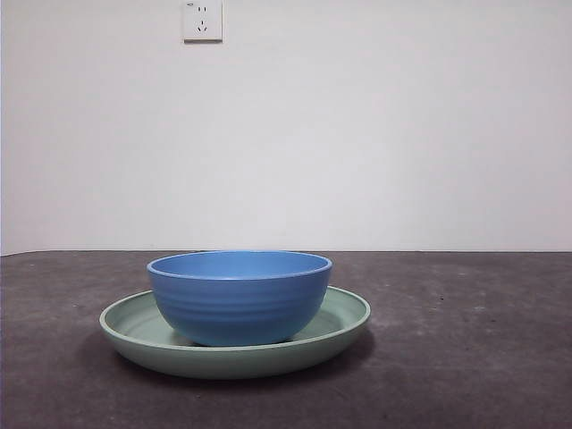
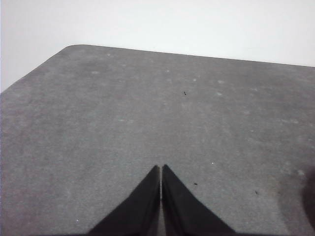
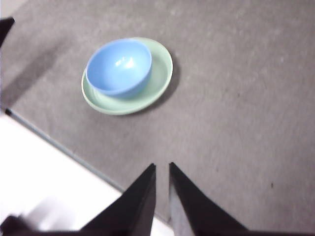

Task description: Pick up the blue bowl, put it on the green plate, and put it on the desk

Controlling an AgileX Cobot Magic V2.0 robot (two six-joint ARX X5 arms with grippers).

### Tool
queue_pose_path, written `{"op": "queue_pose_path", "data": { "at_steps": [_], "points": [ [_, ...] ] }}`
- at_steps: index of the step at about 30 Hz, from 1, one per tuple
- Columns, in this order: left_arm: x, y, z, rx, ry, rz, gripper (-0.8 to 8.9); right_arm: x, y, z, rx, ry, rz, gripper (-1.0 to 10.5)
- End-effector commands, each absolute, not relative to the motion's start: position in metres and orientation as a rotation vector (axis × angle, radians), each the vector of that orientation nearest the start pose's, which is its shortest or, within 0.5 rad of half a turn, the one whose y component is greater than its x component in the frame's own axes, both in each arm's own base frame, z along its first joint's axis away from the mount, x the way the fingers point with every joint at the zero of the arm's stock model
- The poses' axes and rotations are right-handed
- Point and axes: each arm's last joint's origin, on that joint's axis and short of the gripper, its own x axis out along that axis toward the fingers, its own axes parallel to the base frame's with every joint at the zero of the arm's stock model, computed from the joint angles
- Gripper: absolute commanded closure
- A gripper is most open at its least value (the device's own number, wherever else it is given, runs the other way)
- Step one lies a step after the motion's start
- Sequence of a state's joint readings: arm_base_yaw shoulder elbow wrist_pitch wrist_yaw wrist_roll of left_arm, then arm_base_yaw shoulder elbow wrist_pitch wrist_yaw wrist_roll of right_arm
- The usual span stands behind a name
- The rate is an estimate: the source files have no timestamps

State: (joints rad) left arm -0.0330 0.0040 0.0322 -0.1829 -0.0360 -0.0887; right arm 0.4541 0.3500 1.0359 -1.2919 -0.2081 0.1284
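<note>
- A plain white wall (image 1: 357,134) fills the whole background behind the table, smooth and bare apart from one fitting
- A white wall socket (image 1: 203,20) sits high on that wall, a little left of centre, its top cut off by the picture's edge; small dark slots show on its face
- In the right wrist view a pale, whitish floor area (image 3: 44,172) lies beyond the table's edge, blurred, with a thin dark grey strip running along that edge
- A dark shape (image 3: 6,27) pokes in at the far corner of the same view, too blurred and cropped to make out
</note>
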Motion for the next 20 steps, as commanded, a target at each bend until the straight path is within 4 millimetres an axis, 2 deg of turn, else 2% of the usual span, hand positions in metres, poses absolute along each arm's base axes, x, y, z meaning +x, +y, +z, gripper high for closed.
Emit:
{"op": "queue_pose_path", "data": {
  "at_steps": [1,4,7,9,12,16,20],
  "points": [
    [0.096,-0.002,0.149,-0.085,0.179,0.011,8.06,0.002,0.007,0.34,0.009,0.609,0.588,9.1],
    [0.096,-0.002,0.149,-0.085,0.179,0.011,8.06,0.019,0.013,0.332,-0.046,0.485,0.54,9.1],
    [0.096,-0.002,0.149,-0.085,0.179,0.011,8.06,0.044,0.017,0.312,-0.055,0.312,0.456,9.1],
    [0.096,-0.002,0.149,-0.085,0.179,0.011,8.06,0.065,0.018,0.289,-0.044,0.175,0.388,9.1],
    [0.096,-0.002,0.149,-0.085,0.179,0.011,8.06,0.083,0.014,0.252,-0.028,0.034,0.306,9.1],
    [0.096,-0.002,0.149,-0.085,0.179,0.011,8.06,0.092,0.008,0.208,-0.039,-0.023,0.227,9.1],
    [0.096,-0.002,0.149,-0.085,0.179,0.011,8.06,0.093,0.005,0.183,-0.047,-0.009,0.196,9.1]
  ]
}}
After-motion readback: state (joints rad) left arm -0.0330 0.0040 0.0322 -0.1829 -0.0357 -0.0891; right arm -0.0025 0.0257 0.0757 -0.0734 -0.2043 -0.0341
